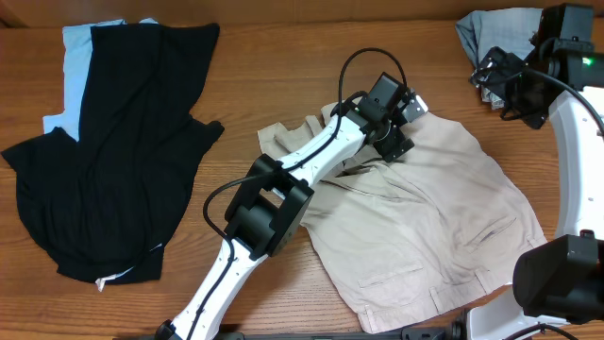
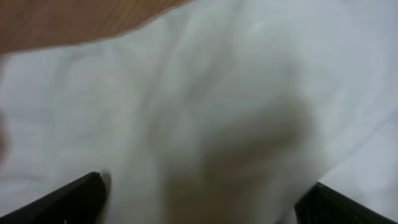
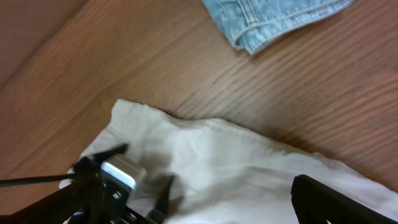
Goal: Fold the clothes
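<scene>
While the left gripper [image 1: 406, 125] is hovering wide-open over the beige shorts [image 1: 444, 222], the right gripper [image 1: 493, 83] is hanging released beside the denim [image 1: 498, 28].

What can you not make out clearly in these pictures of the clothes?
- Light blue garment, overhead: mostly hidden under the black garment.
- Denim garment, right wrist: cut off by the top edge; overhead, partly behind the right arm.
- Beige shorts, left wrist: blurred, too close to show seams.
</scene>
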Robot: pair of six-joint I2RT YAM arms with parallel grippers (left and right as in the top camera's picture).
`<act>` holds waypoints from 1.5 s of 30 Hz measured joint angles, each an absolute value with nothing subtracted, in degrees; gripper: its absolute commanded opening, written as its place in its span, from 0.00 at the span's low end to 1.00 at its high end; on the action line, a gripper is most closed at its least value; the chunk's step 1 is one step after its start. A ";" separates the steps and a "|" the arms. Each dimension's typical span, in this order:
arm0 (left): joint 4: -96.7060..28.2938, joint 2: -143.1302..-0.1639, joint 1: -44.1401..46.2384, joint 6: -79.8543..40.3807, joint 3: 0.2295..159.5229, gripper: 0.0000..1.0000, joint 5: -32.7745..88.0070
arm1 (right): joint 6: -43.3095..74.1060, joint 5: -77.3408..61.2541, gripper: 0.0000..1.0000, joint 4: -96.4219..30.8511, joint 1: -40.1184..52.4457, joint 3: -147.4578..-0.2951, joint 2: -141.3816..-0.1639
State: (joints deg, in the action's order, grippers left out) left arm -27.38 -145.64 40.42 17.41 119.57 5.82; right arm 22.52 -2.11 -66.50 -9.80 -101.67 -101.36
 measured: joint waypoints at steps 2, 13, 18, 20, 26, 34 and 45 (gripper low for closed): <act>-26.89 -145.64 40.34 18.63 119.98 1.00 1.78 | 22.46 -2.11 1.00 -67.07 -10.04 -101.67 -101.36; -26.65 -145.64 32.34 20.12 120.49 1.00 -4.58 | 22.46 -2.09 1.00 -68.16 -10.04 -101.67 -101.36; -30.44 -145.62 26.26 19.44 121.56 1.00 -7.29 | 22.50 -2.11 1.00 -69.45 -10.04 -101.67 -101.36; -32.82 -145.51 23.77 18.09 122.08 1.00 -8.23 | 22.50 -2.11 1.00 -69.49 -10.02 -101.60 -101.36; -43.40 -144.66 15.77 10.96 123.42 1.00 -9.08 | 22.46 -2.15 1.00 -66.81 -9.04 -98.13 -101.43; -60.14 -145.43 9.17 5.39 128.77 1.00 -8.62 | 22.48 -5.63 1.00 -56.47 -5.54 -87.79 -103.26; -79.66 -149.51 8.64 1.76 151.72 1.00 -8.40 | 22.37 -8.84 0.78 -42.70 4.45 -71.02 -103.70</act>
State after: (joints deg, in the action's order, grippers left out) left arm -79.66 -149.51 8.64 1.76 151.72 -8.40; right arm 22.37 -8.84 -42.70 4.45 -71.02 -103.70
